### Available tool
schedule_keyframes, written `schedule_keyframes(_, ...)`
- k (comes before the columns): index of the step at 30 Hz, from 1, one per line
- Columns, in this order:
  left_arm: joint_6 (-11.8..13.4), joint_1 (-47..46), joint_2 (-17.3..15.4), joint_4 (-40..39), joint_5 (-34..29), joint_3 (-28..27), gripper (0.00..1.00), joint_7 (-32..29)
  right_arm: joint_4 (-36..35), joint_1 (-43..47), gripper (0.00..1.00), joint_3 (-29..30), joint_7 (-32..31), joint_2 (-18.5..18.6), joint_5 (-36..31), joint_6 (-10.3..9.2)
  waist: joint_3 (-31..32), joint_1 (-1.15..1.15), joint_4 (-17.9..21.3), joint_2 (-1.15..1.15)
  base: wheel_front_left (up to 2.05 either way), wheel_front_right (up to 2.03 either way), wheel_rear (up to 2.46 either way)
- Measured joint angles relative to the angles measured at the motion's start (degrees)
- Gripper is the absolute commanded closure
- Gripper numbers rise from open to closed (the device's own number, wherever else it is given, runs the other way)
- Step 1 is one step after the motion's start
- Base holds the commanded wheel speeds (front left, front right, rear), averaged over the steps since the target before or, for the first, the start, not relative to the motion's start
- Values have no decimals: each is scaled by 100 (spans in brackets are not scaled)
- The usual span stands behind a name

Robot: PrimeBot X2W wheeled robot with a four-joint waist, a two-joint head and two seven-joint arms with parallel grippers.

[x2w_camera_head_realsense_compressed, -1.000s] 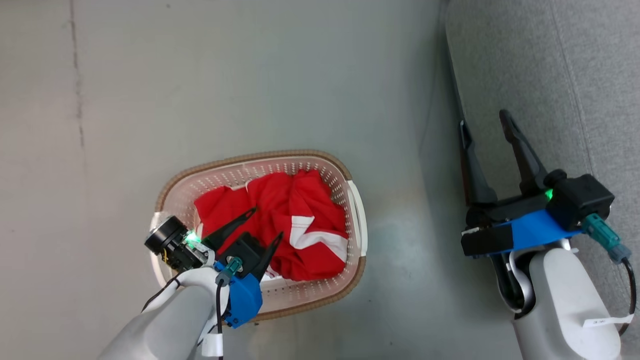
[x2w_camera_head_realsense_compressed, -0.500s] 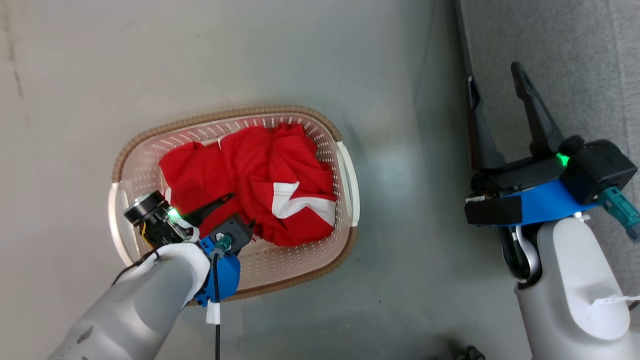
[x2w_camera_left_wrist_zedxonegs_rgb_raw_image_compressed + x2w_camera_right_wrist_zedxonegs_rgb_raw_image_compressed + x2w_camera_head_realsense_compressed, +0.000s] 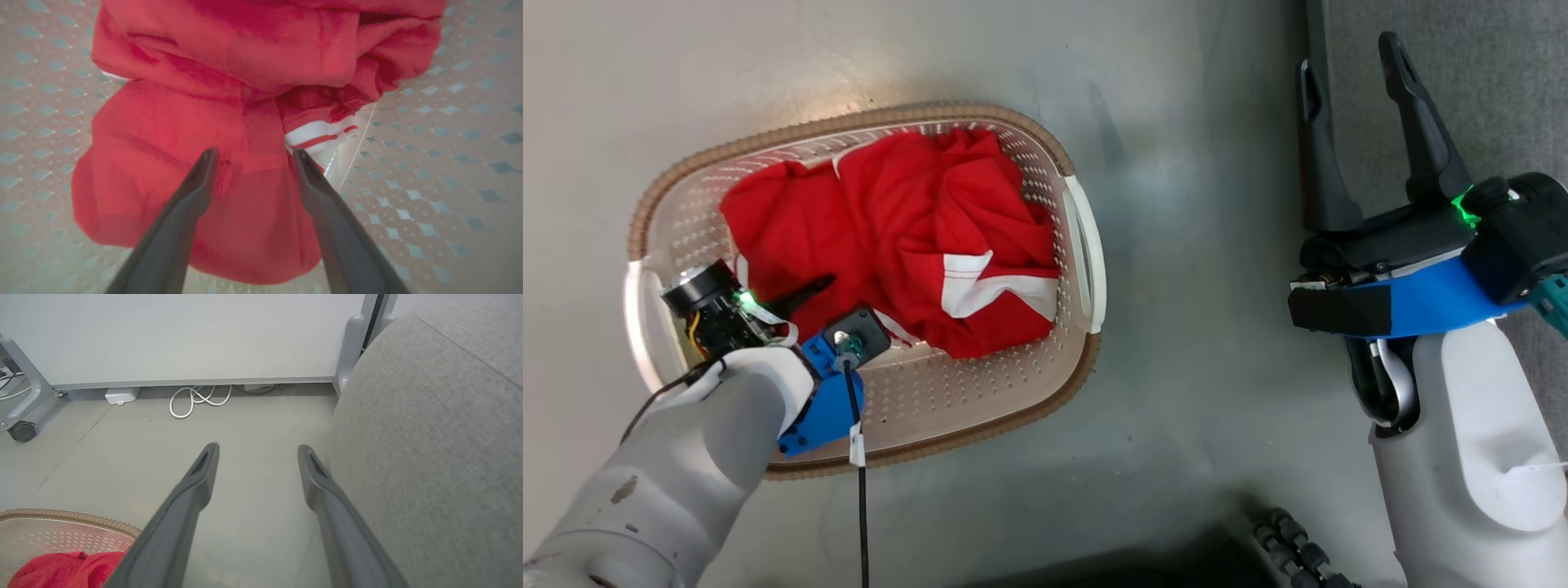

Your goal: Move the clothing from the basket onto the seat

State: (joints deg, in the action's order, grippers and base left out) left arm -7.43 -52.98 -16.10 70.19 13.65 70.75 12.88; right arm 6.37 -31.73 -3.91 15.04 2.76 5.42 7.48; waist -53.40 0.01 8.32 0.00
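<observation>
Left hand (image 3: 254, 155) wide, empty, low over red clothing (image 3: 890, 220) in basket (image 3: 1086, 245), left of frame. Right hand (image 3: 1349, 57) wide, empty, upper right, beside seat (image 3: 1503, 82).

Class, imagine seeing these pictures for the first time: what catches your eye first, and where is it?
The bright red clothing with white stripes stands out first, heaped in the cream basket on the grey floor. The left gripper is down inside the basket, open fingers at the fabric. The right gripper hangs open beside the grey seat.
</observation>
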Motion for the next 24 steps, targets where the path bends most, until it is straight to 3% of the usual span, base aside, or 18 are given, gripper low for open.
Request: schedule_keyframes(24, 0, -810, -220, 220, -52, 249, 0, -776, -621, -75, 0, 43, 0, 0, 113, 1, -1055, -3, 380, 1, 0, 0, 0)
